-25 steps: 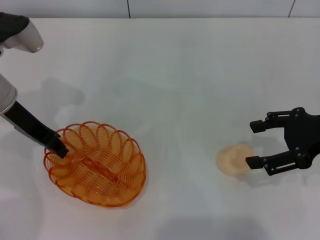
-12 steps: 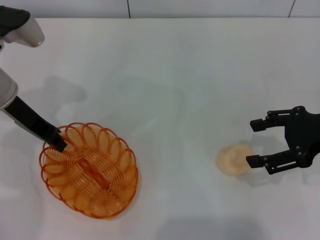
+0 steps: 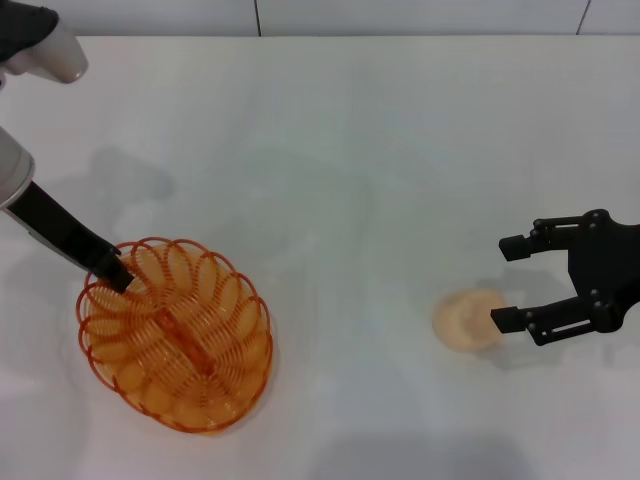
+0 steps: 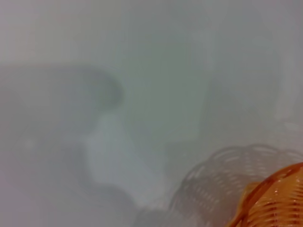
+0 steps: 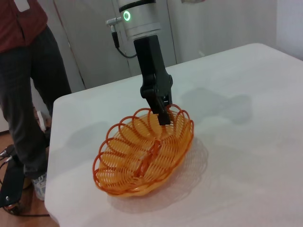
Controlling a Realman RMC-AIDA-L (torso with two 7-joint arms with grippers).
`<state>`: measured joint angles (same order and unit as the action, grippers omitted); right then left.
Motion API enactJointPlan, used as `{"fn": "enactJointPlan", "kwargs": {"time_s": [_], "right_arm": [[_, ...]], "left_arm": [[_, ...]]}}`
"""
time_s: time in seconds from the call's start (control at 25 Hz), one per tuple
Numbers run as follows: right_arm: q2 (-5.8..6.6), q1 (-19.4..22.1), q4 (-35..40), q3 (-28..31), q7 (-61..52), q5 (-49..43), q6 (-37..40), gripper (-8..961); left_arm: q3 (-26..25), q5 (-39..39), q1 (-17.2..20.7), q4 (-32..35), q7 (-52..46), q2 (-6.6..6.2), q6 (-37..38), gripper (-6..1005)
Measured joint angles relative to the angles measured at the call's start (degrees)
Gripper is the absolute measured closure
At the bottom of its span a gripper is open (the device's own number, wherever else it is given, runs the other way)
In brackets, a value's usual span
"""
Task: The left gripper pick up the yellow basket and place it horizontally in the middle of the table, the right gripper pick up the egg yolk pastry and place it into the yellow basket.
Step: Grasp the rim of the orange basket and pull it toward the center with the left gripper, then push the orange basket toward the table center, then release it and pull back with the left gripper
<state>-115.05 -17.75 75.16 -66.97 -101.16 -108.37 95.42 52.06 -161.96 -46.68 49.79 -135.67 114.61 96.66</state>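
Gripping the basket (image 3: 172, 345) rim at 10 o'clock, the left end effector (image 3: 113, 277) is pinched on it. The basket is held at the counter's (image 3: 350, 150) left. The right end effector (image 3: 510, 282) is open beside the pastry (image 3: 465, 319), at 3 o'clock of the basket.

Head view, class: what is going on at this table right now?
The left end effector grips the rim of the yellow basket at the table's left side, not yet in the middle. In the right wrist view the basket looks tilted, its gripped end raised. The right end effector waits open beside the egg yolk pastry, which lies on the table, not yet picked up.
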Motion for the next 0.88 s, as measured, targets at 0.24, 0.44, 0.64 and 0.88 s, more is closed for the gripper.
{"fn": "enactJointPlan", "kwargs": {"time_s": [0.24, 0.44, 0.64, 0.88], "right_arm": [[0.0, -0.01, -0.02, 0.0, 0.0, -0.01, -0.31, 110], [0.0, -0.1, -0.02, 0.1, -0.01, 0.0, -0.49, 111], [0.0, -0.25, -0.02, 0.58, -0.06, 0.0, -0.49, 112], [0.0, -0.62, -0.02, 0.62, -0.08, -0.01, -0.49, 113]], "left_arm": [[-3.16, 0.26, -0.25, 0.98, -0.55, -0.21, 0.16, 885], [-7.05, 1.36, -0.5, 1.95, -3.58, 0.03, 0.29, 891], [-7.75, 6.06, -0.09, 2.65, -6.82, -0.11, -0.09, 910], [-11.55, 7.69, -0.01, 2.07, -9.08, -0.15, -1.38, 911]]}}
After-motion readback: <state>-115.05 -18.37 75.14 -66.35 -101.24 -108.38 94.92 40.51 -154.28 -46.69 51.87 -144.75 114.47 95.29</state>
